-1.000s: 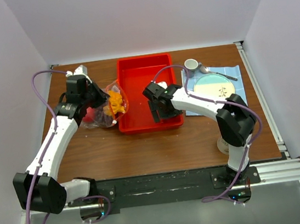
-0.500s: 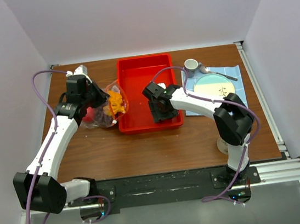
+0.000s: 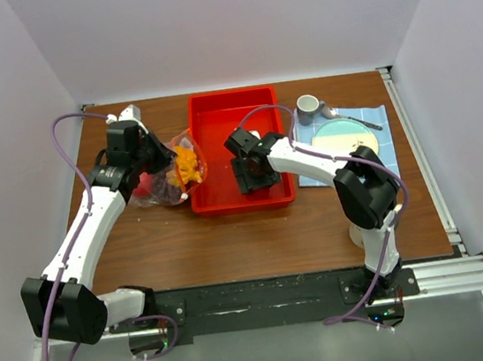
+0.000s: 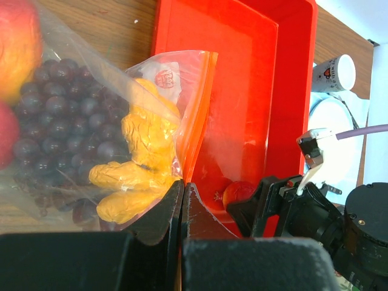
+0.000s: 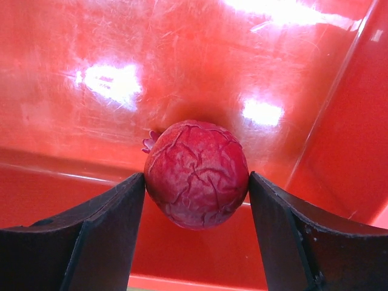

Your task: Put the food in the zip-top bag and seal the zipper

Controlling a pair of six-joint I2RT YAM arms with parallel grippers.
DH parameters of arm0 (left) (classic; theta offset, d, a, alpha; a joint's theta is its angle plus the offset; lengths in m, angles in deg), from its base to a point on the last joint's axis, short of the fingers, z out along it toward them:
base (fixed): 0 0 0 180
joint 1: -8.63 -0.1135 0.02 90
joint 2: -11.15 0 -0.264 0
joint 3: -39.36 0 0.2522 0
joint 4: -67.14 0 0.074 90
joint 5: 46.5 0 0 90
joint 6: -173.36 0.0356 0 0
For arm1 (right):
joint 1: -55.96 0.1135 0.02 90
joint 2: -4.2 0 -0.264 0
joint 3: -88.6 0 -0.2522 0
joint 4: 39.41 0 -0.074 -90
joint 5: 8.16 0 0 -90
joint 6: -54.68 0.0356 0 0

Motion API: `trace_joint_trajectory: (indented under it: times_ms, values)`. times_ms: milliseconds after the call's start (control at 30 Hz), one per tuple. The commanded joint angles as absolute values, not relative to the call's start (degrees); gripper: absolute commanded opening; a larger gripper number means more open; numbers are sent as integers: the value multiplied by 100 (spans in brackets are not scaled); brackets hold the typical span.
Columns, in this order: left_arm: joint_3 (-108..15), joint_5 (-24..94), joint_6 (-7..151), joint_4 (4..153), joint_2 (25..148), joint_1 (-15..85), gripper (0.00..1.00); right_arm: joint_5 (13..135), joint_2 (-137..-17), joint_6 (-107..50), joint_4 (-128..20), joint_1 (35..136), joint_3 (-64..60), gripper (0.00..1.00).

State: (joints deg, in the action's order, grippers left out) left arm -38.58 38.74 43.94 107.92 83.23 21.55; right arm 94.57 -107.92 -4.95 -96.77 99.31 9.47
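The clear zip-top bag (image 3: 168, 179) lies left of the red tray (image 3: 215, 117), its mouth toward the tray. Inside it are purple grapes (image 4: 66, 121), a yellow-orange cluster (image 4: 142, 157) and a peach-red fruit (image 4: 15, 42). My left gripper (image 4: 182, 185) is shut on the bag's mouth edge, where the orange-red zipper (image 4: 203, 103) runs into the jaws. A round, wrinkled red fruit (image 5: 197, 173) sits at the tray's near wall. My right gripper (image 5: 196, 176) has a finger pressed against each side of it. The same fruit (image 4: 238, 193) shows in the left wrist view.
Right of the tray, a blue cloth carries a plate (image 3: 345, 138), a spoon (image 3: 354, 118) and a white mug (image 3: 307, 105). The tray's walls (image 5: 339, 121) stand close around my right gripper. White walls enclose the table on three sides.
My right gripper has slid left along the tray's near end and its fingers have come onto the red fruit. The left arm and the bag have not moved.
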Motion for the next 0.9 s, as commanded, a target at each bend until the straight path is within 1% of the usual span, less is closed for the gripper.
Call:
trace_joint_trajectory:
  times_ms: [0, 33, 100, 133, 167, 233, 267, 300, 400, 433, 567, 733, 867]
  values:
    - [-3953, 3805, 4407, 10516, 8278, 2155, 0, 9397, -10909, -613, -9510, 9894, 1077, 71]
    - [-3953, 3805, 4407, 10516, 8287, 2155, 0, 9388, -10927, -631, -9492, 9894, 1077, 70]
    - [-3953, 3814, 4407, 10533, 8278, 2155, 0, 9335, -10980, -666, -9510, 9867, 1121, 67]
    - [-3953, 3831, 4407, 10533, 8278, 2155, 0, 9335, -10980, -675, -9510, 9859, 1139, 62]
    - [-3953, 3831, 4416, 10542, 8278, 2155, 0, 9326, -10954, -684, -9501, 9841, 1156, 50]
    - [-3962, 3849, 4416, 10551, 8278, 2155, 0, 9344, -10752, -710, -9448, 9780, 1244, 40]
    - [-3970, 3857, 4416, 10560, 8278, 2155, 0, 9353, -10682, -719, -9431, 9762, 1305, 33]
    - [-3979, 3849, 4416, 10560, 8278, 2155, 0, 9361, -10550, -736, -9439, 9727, 1384, 30]
    - [-3979, 3875, 4398, 10551, 8287, 2155, 0, 9187, -10383, -737, -9317, 9726, 1692, 28]
    - [-3979, 3866, 4398, 10542, 8296, 2155, 0, 8959, -10313, -711, -9238, 9718, 1806, 28]
    - [-4023, 3849, 4398, 10524, 8331, 2155, 0, 8397, -10294, -509, -8536, 9727, 2070, 28]
    - [-4067, 3866, 4407, 10516, 8349, 2155, 0, 8026, -10619, -157, -7946, 9744, 2764, 28]
    - [-4111, 3849, 4398, 10516, 8366, 2155, 0, 7701, -11224, 124, -7700, 9832, 3388, 28]
